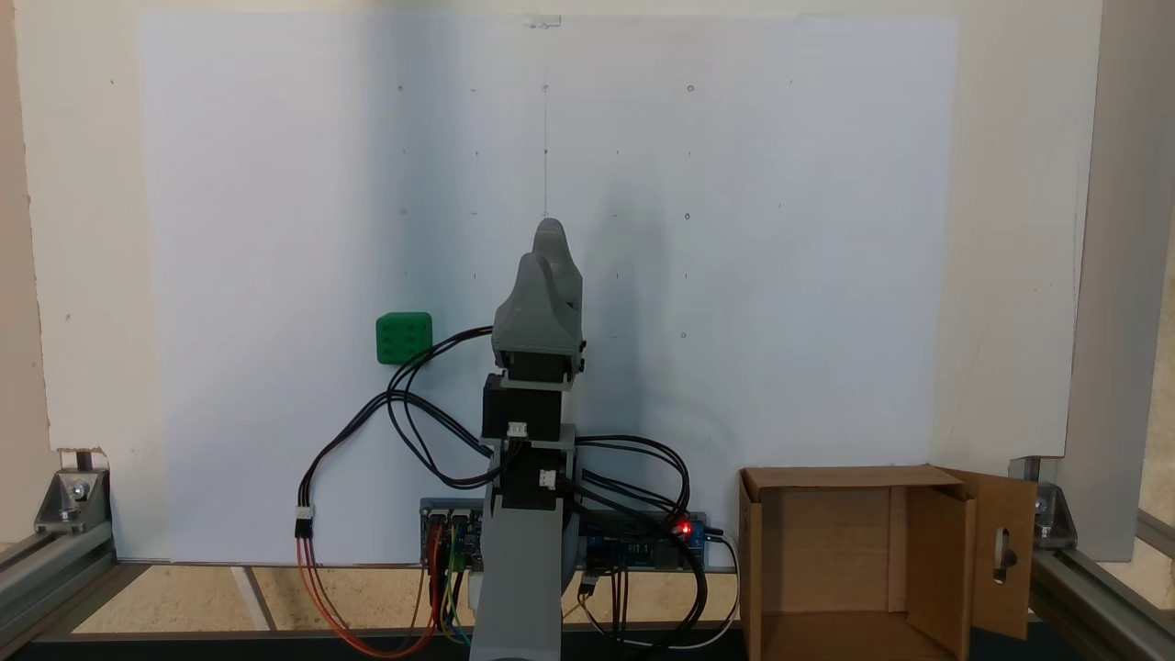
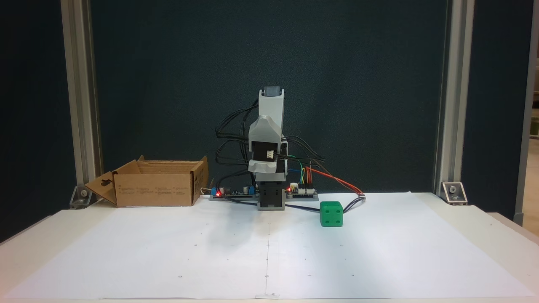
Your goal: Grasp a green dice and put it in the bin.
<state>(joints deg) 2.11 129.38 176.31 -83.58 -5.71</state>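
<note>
The green dice [image 1: 404, 338] [image 2: 331, 213] lies on the white paper, a small bright cube with dimpled pips. In both fixed views the arm stands folded over its base at the middle of the table. Its grey gripper [image 1: 543, 243] [image 2: 264, 126] is shut, with nothing between its jaws, and hangs above the paper. The dice sits left of the gripper in one fixed view and right of the arm base in the other, well apart from it. The bin [image 1: 826, 542] [image 2: 153, 189] is an open cardboard box standing beside the arm base, on the side opposite the dice.
Black and coloured cables [image 1: 404, 431] loop from the arm past the dice. Circuit boards [image 2: 236, 192] with red lights lie at the base. One box flap [image 1: 1005, 551] has a slot cutout. Aluminium frame posts [image 2: 446, 105] stand at the table's corners. White paper [image 2: 269, 252] covers the table.
</note>
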